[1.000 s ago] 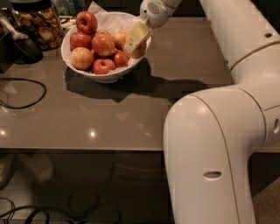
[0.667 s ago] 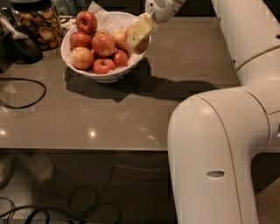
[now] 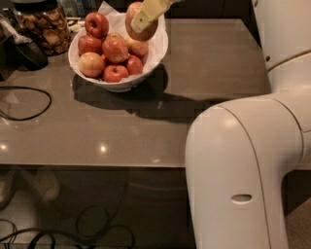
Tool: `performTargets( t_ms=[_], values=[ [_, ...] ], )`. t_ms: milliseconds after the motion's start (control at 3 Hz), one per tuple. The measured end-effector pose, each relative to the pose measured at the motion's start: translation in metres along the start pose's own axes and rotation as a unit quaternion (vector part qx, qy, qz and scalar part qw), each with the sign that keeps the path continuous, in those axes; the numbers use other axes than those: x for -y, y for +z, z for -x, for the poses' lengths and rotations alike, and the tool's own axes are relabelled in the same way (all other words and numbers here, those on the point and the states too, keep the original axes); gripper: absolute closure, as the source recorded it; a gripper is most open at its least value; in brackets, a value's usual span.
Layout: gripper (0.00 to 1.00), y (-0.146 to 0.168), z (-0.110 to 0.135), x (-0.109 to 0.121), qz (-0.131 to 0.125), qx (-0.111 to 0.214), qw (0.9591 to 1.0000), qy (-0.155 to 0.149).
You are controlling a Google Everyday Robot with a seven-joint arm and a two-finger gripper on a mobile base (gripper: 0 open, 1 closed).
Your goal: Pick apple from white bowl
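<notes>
The white bowl (image 3: 158, 51) stands at the back left of the brown table, lined with white paper and holding several apples. My gripper (image 3: 141, 20) is at the top of the camera view, above the bowl's right side. It is shut on the apple (image 3: 148, 33), a large pale apple with a reddish blush. The apple hangs just above the other apples, and a pale yellow finger (image 3: 148, 9) lies across its front. The rest of the gripper is cut off by the top edge.
A glass jar of brown snacks (image 3: 46, 24) stands left of the bowl, beside a black object (image 3: 26, 51). A black cable (image 3: 29, 104) loops on the table's left side. My white arm and base (image 3: 243, 165) fill the right foreground.
The gripper has closed on the apple at the bowl's right side and raised it above the other apples. The view has not shifted, and the bowl sits where it was.
</notes>
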State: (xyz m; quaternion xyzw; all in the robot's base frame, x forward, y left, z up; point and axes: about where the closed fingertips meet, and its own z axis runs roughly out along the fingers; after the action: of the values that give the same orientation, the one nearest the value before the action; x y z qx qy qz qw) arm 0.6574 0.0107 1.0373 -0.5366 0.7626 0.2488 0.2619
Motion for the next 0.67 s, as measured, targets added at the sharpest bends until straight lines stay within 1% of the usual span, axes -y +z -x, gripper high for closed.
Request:
performTargets(
  t_ms=[333, 667],
  values=[
    [1.0, -0.013, 0.026, -0.022, 0.001, 0.015, 0.9996, -0.026],
    [1.0, -0.036, 0.045, -0.049, 0.0, 0.032, 0.9975, -0.063]
  ],
)
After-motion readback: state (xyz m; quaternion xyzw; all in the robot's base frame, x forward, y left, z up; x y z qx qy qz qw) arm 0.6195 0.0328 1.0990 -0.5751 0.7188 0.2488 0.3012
